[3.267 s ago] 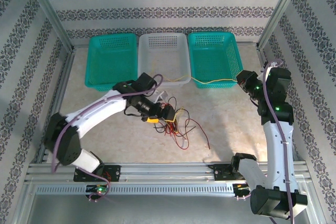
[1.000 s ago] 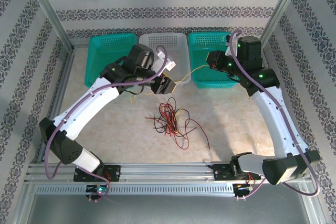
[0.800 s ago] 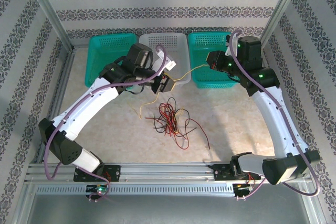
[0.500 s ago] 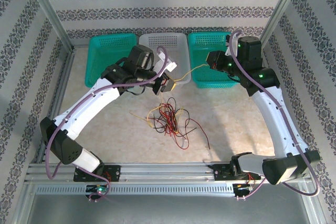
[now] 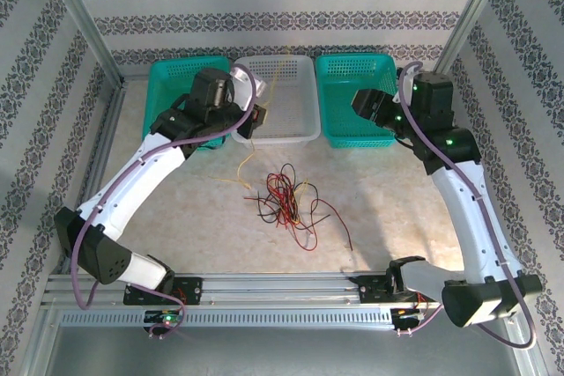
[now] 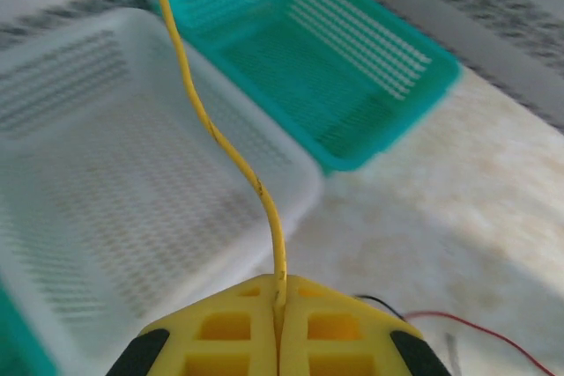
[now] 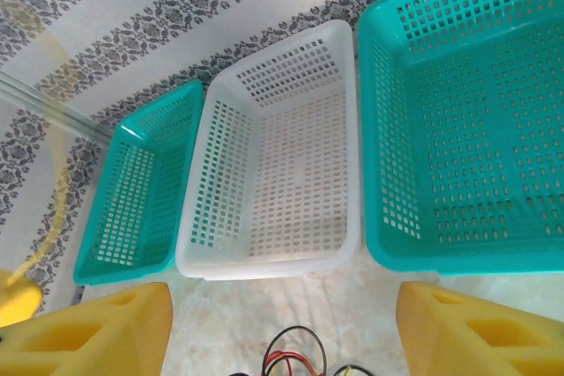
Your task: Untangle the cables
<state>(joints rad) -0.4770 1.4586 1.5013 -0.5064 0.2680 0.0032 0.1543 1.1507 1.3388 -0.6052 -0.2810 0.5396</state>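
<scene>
Patterned grey-and-white wallpaper (image 5: 282,15) closes the cell on three sides, with aluminium posts (image 5: 84,19) at the corners. The pale, marbled bench (image 5: 397,191) carries three baskets along the upper edge of the overhead view: a left teal basket (image 5: 163,99), a white basket (image 5: 304,129) and a right teal basket (image 5: 328,99).

The left gripper (image 6: 278,292) is pressed together on a yellow cable (image 6: 256,188), pinched at the very tips. One part rises over the white basket; another trails down toward the bench, left of centre. The tangle (image 5: 286,202) of red, black and yellow cables lies mid-frame on the bench, just below the baskets. The right gripper (image 7: 282,314) hangs over the right teal basket, pads spread wide with nothing between them.

Main risks, as I judge them:
- The trailing end lies near the tangle. I cannot tell whether it is caught there. If it is, pulling it would drag the tangle, since nothing pins that down.
- So thin a cable, held only at the tips, could slip out under a tug.
- The springy upper end could flop over a basket rim instead of settling inside.
</scene>
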